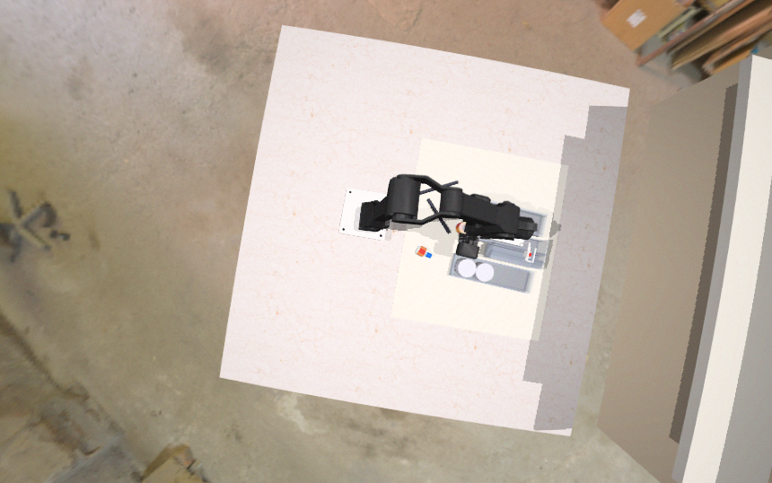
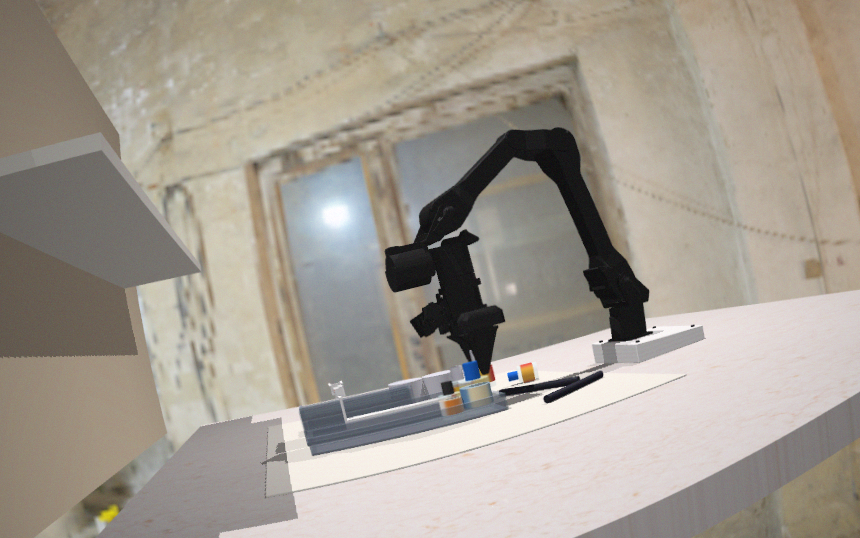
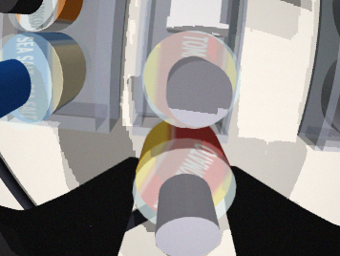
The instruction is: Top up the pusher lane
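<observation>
My gripper (image 2: pixel 480 368) (image 3: pixel 181 171) is shut on a red and yellow jar with a grey lid (image 3: pixel 187 234). In the wrist view it is just outside the front end of the middle lane (image 3: pixel 138 125), its top leaning toward the camera side. A matching jar (image 3: pixel 155 78) with a grey lid stands in that lane near the front, with the white pusher plate (image 3: pixel 196 14) behind it. The two jars overlap in the wrist view; I cannot tell whether they touch. The arm hides the fingertips in the overhead view. The low front stop is mostly hidden behind the jars.
A sea salt jar (image 2: pixel 475 394) (image 3: pixel 72 72) with a blue cap and an orange jar (image 2: pixel 451 405) (image 3: pixel 72 11) stand in one side lane. White-lidded jars (image 1: pixel 466 267) stand in the other. A small orange jar (image 1: pixel 421 250) (image 2: pixel 528 372) and dark rods (image 1: pixel 438 216) (image 2: pixel 573 387) lie nearer the base.
</observation>
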{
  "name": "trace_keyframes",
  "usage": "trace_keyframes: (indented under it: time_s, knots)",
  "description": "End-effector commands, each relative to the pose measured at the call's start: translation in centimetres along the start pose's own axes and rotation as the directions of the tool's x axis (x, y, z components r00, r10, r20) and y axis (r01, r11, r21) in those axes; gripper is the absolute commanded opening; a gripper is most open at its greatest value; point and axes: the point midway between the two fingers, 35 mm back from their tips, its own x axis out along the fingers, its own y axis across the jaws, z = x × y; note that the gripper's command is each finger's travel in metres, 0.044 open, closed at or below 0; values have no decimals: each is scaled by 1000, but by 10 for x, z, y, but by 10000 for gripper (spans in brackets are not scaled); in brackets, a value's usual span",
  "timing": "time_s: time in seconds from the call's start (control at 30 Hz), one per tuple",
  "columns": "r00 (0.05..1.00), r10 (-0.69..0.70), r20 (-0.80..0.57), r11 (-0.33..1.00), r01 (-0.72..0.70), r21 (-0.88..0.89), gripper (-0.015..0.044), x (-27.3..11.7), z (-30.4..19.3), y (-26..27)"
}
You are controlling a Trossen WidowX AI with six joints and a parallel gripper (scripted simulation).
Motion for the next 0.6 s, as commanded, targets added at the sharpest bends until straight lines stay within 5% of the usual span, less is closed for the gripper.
trace_keyframes:
  time_s: [0.0,0.57]
  knots:
    - [999,5,37,1000,-4,-4,0,-4,11,1]
    - [999,5,38,1000,-4,-4,0,-6,17,1]
